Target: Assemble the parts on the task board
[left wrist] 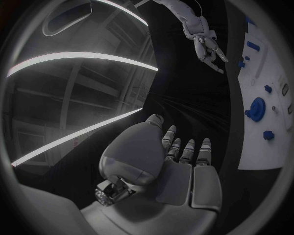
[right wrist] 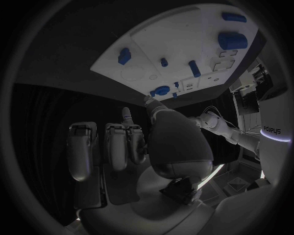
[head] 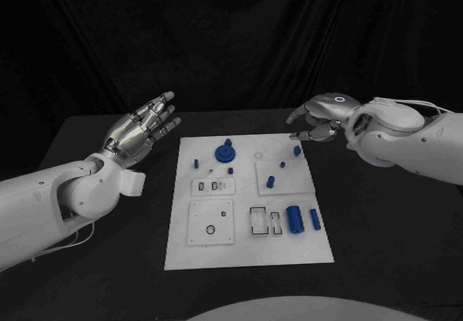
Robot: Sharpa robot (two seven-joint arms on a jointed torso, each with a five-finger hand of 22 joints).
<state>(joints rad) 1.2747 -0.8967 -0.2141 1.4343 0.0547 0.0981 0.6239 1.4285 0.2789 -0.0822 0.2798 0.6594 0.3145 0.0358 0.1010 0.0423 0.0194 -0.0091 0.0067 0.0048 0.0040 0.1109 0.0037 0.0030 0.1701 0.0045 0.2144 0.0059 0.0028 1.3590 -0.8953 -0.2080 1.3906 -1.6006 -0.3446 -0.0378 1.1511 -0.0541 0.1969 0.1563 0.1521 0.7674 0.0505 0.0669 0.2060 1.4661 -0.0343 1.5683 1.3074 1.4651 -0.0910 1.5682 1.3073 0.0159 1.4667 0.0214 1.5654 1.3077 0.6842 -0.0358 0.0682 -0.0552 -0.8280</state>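
- Here, the task board [head: 246, 254] is lying flat in the middle of the black table [head: 399, 232], and everything below is being placed against it.
- The left hand [head: 143, 131] is hovering off the board's far left corner, above the bare table, with its fingers [head: 163, 103] stretched out straight and apart; it is holding nothing.
- The right hand [head: 317, 121] is hanging just past the board's far right corner, its fingers curling in toward each other; the head view is not showing anything between them.
- A round blue part [head: 224, 154] with a peg on top is standing on the board's far half, near the middle.
- A small blue part [head: 297, 150] is sitting close to the board's far right corner, just under the right hand.
- Two blue cylinders [head: 295, 218] are lying side by side on the board's near right area, beside a slotted white block [head: 258, 221].
- Another small blue part [head: 198, 163] is sitting at the board's far left side.
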